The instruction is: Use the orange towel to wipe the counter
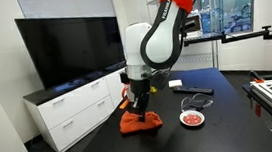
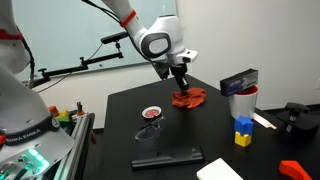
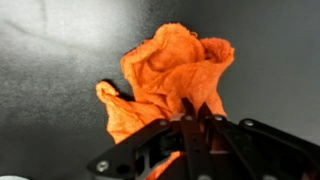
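The orange towel lies crumpled on the black counter. It also shows in an exterior view and fills the middle of the wrist view. My gripper points straight down onto it in both exterior views. In the wrist view the fingers are pinched together on a fold of the towel.
A small red-and-white dish sits on the counter near the towel. A flat black object, coloured blocks, a cup and a box stand around. A white cabinet with a TV is beside the counter.
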{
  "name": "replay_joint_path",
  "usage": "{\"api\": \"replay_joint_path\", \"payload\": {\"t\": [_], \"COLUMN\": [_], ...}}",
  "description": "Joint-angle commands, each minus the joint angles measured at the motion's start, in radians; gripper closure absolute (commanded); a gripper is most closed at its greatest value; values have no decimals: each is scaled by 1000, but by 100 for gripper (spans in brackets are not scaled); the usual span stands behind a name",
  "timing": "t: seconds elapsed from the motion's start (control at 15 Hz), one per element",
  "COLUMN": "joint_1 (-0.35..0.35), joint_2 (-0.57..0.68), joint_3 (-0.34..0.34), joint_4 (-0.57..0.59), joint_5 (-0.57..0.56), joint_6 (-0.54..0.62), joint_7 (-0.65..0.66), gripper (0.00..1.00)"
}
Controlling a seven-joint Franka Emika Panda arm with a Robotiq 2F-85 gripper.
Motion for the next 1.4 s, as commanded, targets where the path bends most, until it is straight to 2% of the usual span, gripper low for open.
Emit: {"api": "replay_joint_path", "payload": {"t": [0.0,0.4,0.8,1.33], "joint_1": [-21,-87,-153,-166], "joint_2": [-31,-67,-156,-186], "joint_3": [-11,-57,-99,-139], "joint_4": [-23,-88,-170,-213], "joint_5": [-3,2,4,-5], "joint_6": [-19,-23,-25,-17], "joint_7": [-41,-75,-112,-104], "gripper": [98,98,98,98]}}
